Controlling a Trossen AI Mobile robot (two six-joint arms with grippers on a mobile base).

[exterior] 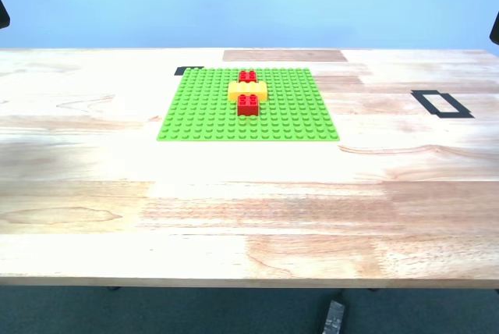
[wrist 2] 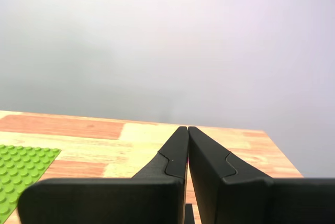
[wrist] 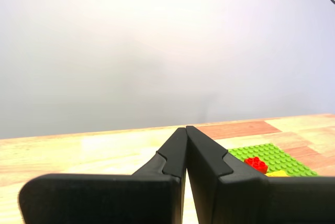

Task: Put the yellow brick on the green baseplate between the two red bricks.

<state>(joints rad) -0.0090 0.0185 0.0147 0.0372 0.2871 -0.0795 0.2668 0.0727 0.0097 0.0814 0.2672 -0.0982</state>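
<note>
Grippers: my first gripper (wrist: 186, 130) and my second gripper (wrist 2: 187, 129) closed, empty | Placement: oblong yellow plastic brick (exterior: 247, 90) seated between two small red plastic bricks (exterior: 248, 104) on flat green studded baseplate (exterior: 203, 108) | Progress: apparently complete.

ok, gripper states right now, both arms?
My first gripper: closed, holding nothing, raised off the table.
My second gripper: closed, holding nothing, also raised off the table.

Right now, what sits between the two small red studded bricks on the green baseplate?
The oblong yellow plastic brick, crosswise between the two red bricks, in the exterior view.
</note>
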